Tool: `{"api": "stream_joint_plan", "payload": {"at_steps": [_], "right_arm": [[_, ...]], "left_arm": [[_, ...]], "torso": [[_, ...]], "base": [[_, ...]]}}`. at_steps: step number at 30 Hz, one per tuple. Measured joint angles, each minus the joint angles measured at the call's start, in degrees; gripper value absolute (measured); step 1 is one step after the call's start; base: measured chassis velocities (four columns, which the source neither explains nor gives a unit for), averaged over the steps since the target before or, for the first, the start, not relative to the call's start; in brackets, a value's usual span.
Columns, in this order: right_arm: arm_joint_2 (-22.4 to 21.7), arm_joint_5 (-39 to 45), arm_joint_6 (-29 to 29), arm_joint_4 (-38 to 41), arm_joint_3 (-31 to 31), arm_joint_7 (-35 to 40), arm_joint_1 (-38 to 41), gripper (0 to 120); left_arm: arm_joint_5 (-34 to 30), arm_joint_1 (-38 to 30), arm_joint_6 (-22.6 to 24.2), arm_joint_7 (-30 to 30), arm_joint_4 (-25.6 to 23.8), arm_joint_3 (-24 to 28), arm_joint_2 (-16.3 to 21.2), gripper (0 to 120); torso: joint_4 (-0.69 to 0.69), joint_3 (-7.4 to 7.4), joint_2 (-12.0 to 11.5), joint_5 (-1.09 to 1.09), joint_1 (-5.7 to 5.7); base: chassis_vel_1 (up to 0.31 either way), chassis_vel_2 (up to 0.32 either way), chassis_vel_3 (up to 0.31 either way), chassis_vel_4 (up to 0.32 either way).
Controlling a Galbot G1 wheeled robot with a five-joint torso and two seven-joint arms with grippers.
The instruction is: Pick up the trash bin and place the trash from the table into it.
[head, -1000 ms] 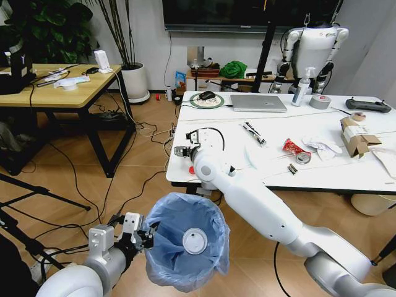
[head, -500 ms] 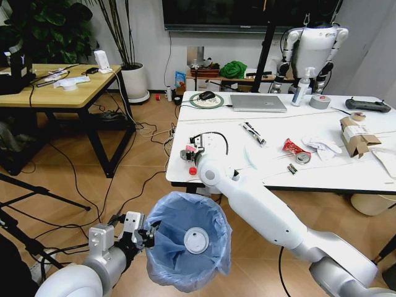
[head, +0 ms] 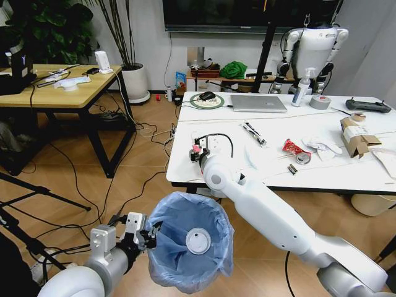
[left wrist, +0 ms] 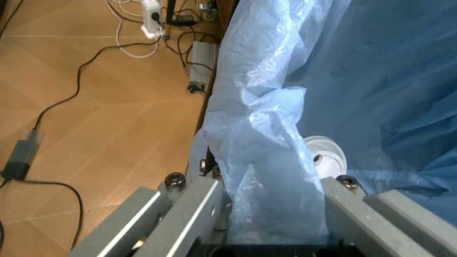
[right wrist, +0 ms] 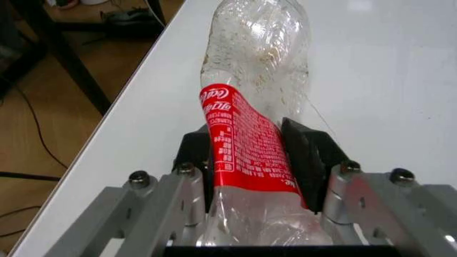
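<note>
The trash bin [head: 189, 247] (lined with a crinkly light-blue bag) is held off the floor below the bench's [head: 322, 167] near-left corner, its rim clamped in the left pincer [head: 147, 235]; a white disc [head: 198, 241] lies inside. Near the bench's left edge, a crushed clear plastic bottle [right wrist: 250, 139] with a red label is gripped between the black pads [right wrist: 307, 155] of the right pincer [head: 197, 150]. Red wrappers [head: 291, 147], crumpled white paper [head: 322, 144] and a torn cardboard box [head: 357, 136] lie toward the right edge.
</note>
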Motion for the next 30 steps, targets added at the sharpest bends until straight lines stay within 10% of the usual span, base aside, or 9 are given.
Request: {"api": "stream_joint_plan", "payload": {"at_steps": [11,30], "right_arm": [[-1.47,-1.07,0.00,1.04,1.29,-0.95,-1.12,3],[-9.31,4.90,4.69,17.43,8.83,-11.67,-2.68,0]], "left_arm": [[0.57,-0.44,0.00,-0.04,0.00,0.86,-0.24,2],[0.01,-1.86,0.00,-1.24,2.90,0.29,-1.48,2]], "torso": [[-0.01,0.01,0.00,0.00,0.01],[-0.02,0.02,-0.02,0.01,0.01]], "base": [[0.000,0.000,0.000,0.000],[0.000,0.000,0.000,0.000]]}}
